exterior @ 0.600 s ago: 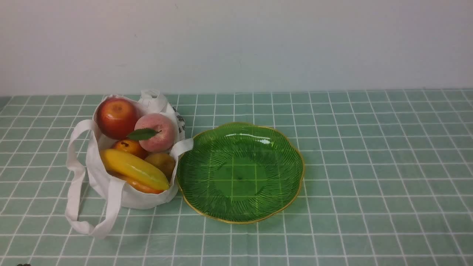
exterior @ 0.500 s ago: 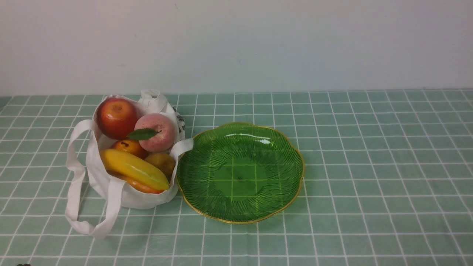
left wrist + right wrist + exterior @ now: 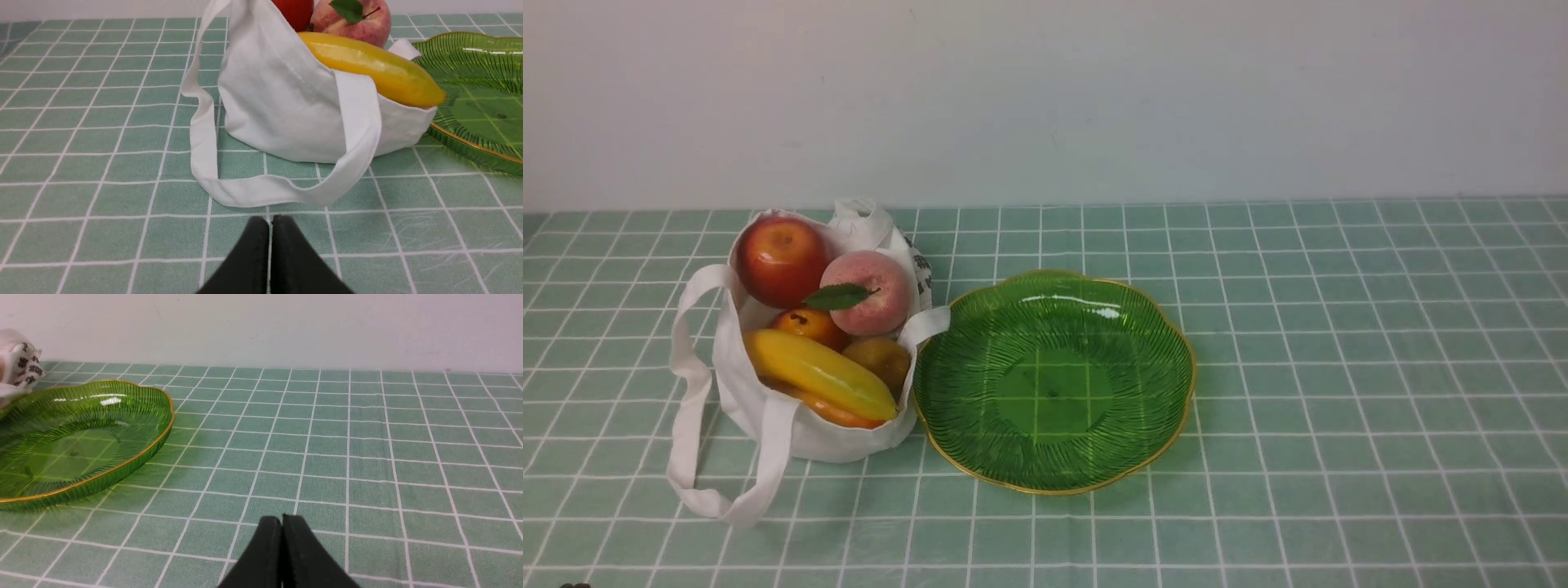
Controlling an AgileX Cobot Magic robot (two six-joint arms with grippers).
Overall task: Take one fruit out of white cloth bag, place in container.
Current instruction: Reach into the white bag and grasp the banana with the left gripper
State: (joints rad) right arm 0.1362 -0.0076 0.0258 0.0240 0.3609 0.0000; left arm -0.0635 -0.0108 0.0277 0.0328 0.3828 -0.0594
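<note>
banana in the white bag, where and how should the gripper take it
Best gripped, I'd judge, around the middle of the banana, from above, jaws closing across its narrow width. It lies lengthwise at the bag's near side, its upper face exposed, with an orange-coloured fruit below it. Keep the fingertips clear of the loop handle beside it.

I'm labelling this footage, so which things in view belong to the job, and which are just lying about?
Part of the job:
- banana, in the bag
- white cloth bag
- green dish, empty

Not needed:
- red fruit
- peach
- leaf
- brown fruit
- orange fruits
</note>
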